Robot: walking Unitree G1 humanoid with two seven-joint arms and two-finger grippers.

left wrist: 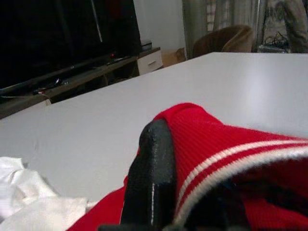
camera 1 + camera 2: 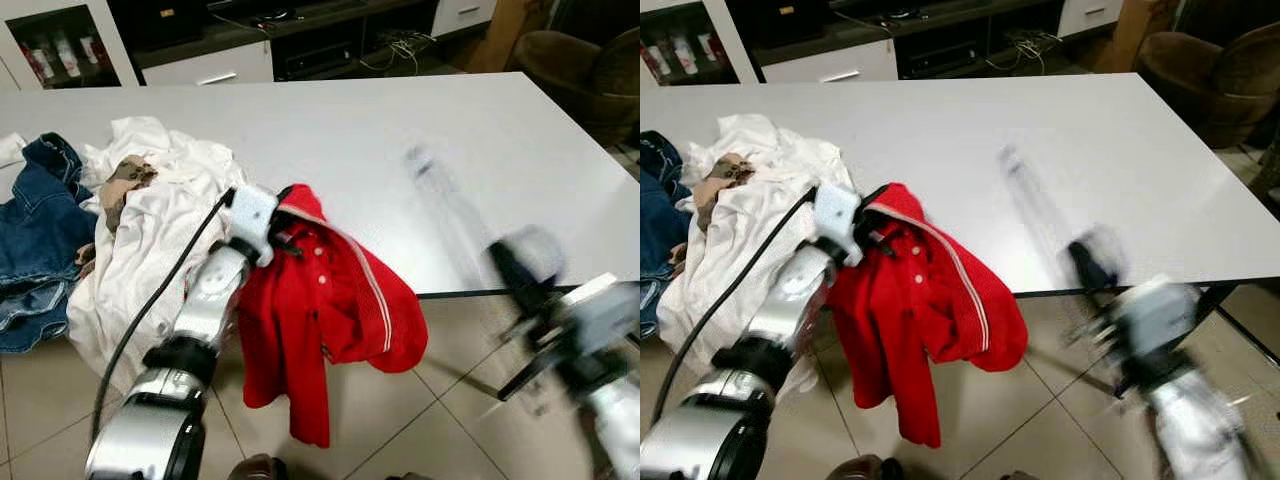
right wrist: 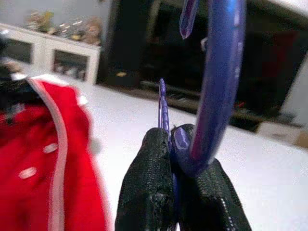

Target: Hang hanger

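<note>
The hanger (image 3: pixel 211 86), blue-violet plastic, sits pinched between the closed jaws of the right gripper (image 3: pixel 179 144); its curved hook rises above the black fingers (image 3: pixel 149 183) in the right wrist view. In the head views that gripper (image 2: pixel 530 300) is smeared by motion, off the desk's near edge toward its right corner, over the tiled floor (image 2: pixel 440 420), and the hanger there is only a pale streak.

The left gripper (image 2: pixel 285 225) is at the near edge of the desk (image 2: pixel 400 130), its jaws closed on the collar of a red shirt (image 2: pixel 330 310). The shirt has a white-striped collar and white buttons and hangs from the gripper off the desk's edge toward the floor.

At the desk's left end lies a heap of white cloth (image 2: pixel 150 220), partly draped over the near edge, with jeans (image 2: pixel 35 230) beside it at the left edge. Beyond the far edge stand a dark media unit (image 2: pixel 250 40) and a brown armchair (image 2: pixel 590 70).
</note>
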